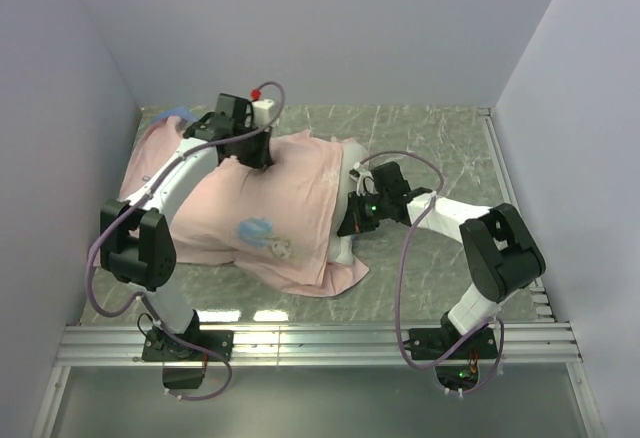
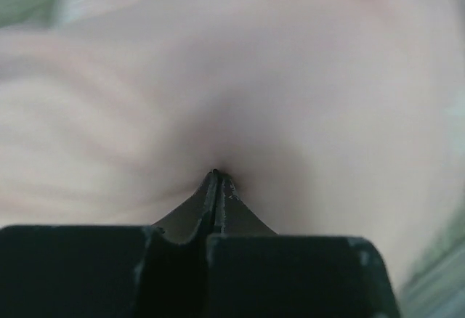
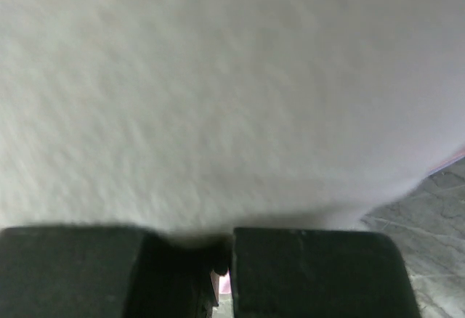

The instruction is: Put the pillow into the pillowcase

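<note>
Clamping the thin pale-pink fabric pillowcase [image 1: 270, 203], left gripper [image 2: 216, 176] jaws meet; right gripper [image 1: 352, 221] jaws, pressed into the plump white pillow [image 3: 218, 93], can't tell.

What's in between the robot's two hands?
Pink pillowcase, draped over the white pillow, lies between left gripper and right gripper; the top camera shows it.

Left arm [image 1: 172, 173] far forward, left fingers [image 2: 209, 198] pinched tight — right fingers [image 3: 305, 267] close-set, tips hidden.
</note>
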Action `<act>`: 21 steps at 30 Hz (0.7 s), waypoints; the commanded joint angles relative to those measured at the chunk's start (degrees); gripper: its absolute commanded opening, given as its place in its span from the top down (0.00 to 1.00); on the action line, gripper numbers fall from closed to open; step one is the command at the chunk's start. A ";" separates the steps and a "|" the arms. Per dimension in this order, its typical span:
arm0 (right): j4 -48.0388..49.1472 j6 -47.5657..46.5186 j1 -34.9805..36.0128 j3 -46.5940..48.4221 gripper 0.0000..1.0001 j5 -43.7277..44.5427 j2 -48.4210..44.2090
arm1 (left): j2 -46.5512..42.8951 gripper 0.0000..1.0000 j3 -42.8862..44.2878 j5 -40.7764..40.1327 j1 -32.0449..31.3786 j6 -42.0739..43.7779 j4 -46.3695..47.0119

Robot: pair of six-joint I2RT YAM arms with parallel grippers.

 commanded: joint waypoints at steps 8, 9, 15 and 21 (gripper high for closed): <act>-3.24 -2.97 3.29 6.19 1.00 1.99 1.45 | -1.34 0.95 5.49 16.20 -15.48 -11.76 8.75; -4.02 -3.85 3.29 6.10 1.00 1.72 0.93 | -1.86 0.80 6.10 14.53 -14.26 -11.40 8.04; -2.53 -1.84 3.21 -2.15 0.45 -2.06 -8.47 | -0.91 0.11 12.17 -4.37 -13.46 -5.08 4.69; -5.51 3.68 -4.69 -2.17 0.31 -5.57 -16.48 | 6.21 0.12 21.55 -13.43 -15.48 -2.00 2.85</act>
